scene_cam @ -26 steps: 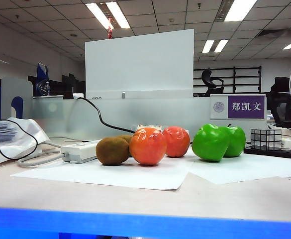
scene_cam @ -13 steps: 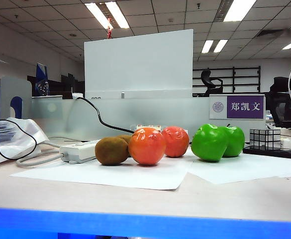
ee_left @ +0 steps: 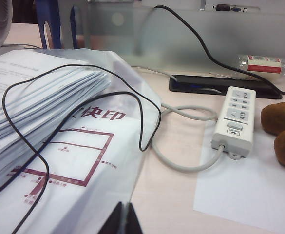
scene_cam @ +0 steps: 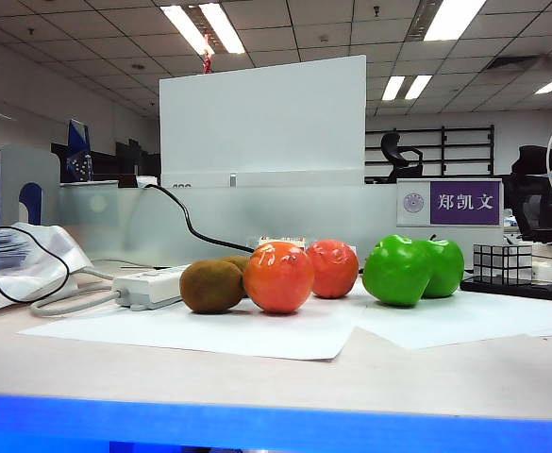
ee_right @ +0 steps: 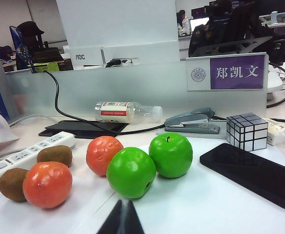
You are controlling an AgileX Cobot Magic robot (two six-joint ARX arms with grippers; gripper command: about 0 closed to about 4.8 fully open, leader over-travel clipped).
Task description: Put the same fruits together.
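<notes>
On white paper sheets (scene_cam: 257,330) the fruits lie in three pairs. Two brown kiwis (scene_cam: 211,286) (ee_right: 54,155) sit together on the left, both also in the left wrist view (ee_left: 280,118). Two orange-red round fruits (scene_cam: 278,276) (scene_cam: 333,268) come after them, one in front of the other. Two green apples (scene_cam: 398,270) (ee_right: 171,154) touch each other on the right. Neither arm shows in the exterior view. My left gripper (ee_left: 122,220) is shut and empty, over a bagged paper stack. My right gripper (ee_right: 123,219) is shut and empty, well back from the nearer green apple (ee_right: 131,172).
A white power strip (scene_cam: 151,286) with its cable lies left of the kiwis. A bagged paper stack (ee_left: 45,146) with a black cord over it fills the left side. A mirror grid cube (ee_right: 247,131), a black phone (ee_right: 252,173), a stapler (ee_right: 193,122) and a bottle (ee_right: 120,111) lie behind and right.
The fruits have not moved. No arm shows in the exterior view in any of the three frames.
</notes>
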